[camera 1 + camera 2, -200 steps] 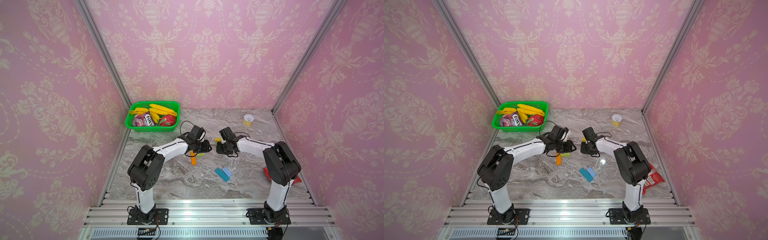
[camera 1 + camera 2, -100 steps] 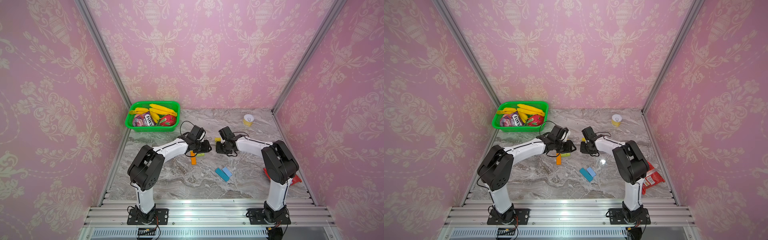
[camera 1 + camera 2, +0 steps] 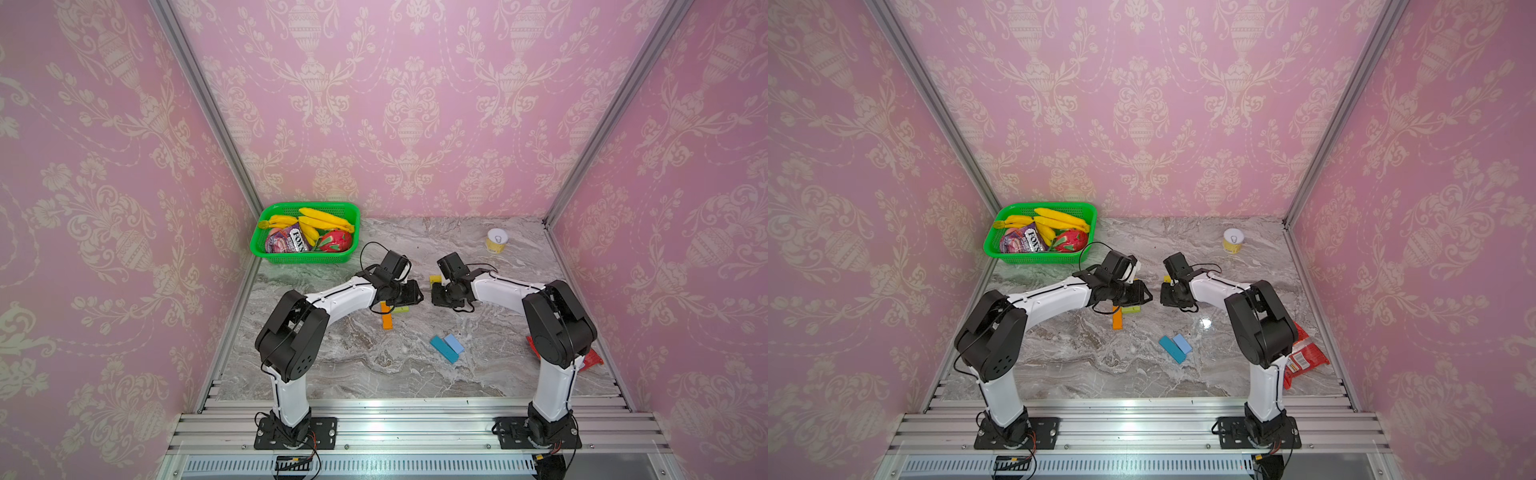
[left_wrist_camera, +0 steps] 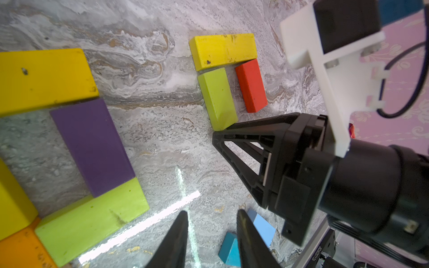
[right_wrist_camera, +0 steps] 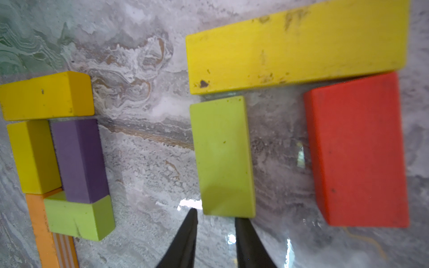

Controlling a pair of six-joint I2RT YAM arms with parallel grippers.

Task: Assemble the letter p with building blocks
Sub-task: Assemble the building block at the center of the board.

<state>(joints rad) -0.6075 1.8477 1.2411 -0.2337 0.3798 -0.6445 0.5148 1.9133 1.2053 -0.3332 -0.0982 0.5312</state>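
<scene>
Building blocks (image 3: pixel 387 321) lie flat on the marble tabletop (image 3: pixel 365 374) in 3 groups. In the right wrist view, 5 of them are packed together. A long yellow block (image 5: pixel 46 95) caps a short yellow block (image 5: pixel 32 157) and a purple block (image 5: pixel 79 160), which lie side by side with bare marble between them. A long lime block (image 5: pixel 79 218) closes off the purple one's other end. An orange block (image 5: pixel 44 232) runs on from the short yellow one, alongside the lime. In both top views this group sits mostly under the left arm's wrist.

Near it but apart, a scuffed yellow block (image 5: pixel 297 48) has a short lime block (image 5: pixel 224 155) and a red block (image 5: pixel 357 150) butted end-on against the same long side, with bare marble between the 2.

The right gripper (image 5: pixel 217 219) has its jaws partly spread and holds nothing. Its tips are at the short lime block's free end; I cannot tell whether they touch it. The left gripper (image 4: pixel 211 220) also shows a modest gap between its jaws and is empty, over bare marble between the 2 groups.

A teal block (image 3: pixel 442 350) and a light blue block (image 3: pixel 454 343) lie side by side, touching, nearer the arm bases and well apart from the rest.

A green basket (image 3: pixel 305 259) with bananas (image 3: pixel 324 218) stands in the far left corner. A small yellow can (image 3: pixel 496 241) stands at the far right, and a red snack packet (image 3: pixel 1304 357) lies beside the right arm.
</scene>
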